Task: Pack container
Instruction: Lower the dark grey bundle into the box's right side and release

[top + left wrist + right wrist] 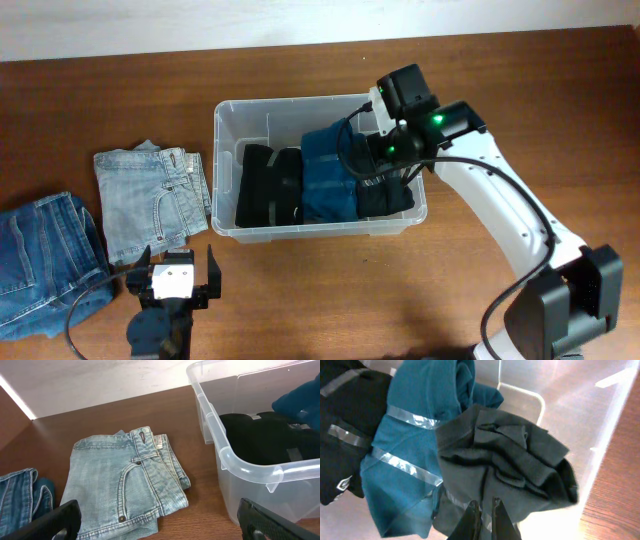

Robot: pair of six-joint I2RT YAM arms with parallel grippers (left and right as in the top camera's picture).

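Container (225, 170): clear plastic bin, rounded corners, opening up, on worktop (350, 290) at centre. Long axis left-right in overhead view. Inside: black, teal, dark grey garment (510, 460). Right gripper (484, 510) jaws closed at grey garment. Left gripper (157, 522) jaws wide open, empty.

1. Bin (222, 170): clear, colourless plastic.
2. Black garment (268, 185), banded with grey stripes.
3. Teal garment (330, 175), crossed by shiny silver stripes.
4. Charcoal garment (520, 465), plain dark grey.
5. Pale jeans (150, 205): washed light blue denim.
6. Dark jeans (40, 260): deeper mid-blue denim.
7. Table (400, 300): reddish-brown wood grain.
8. Right arm (500, 212): white with black joints and green lights.
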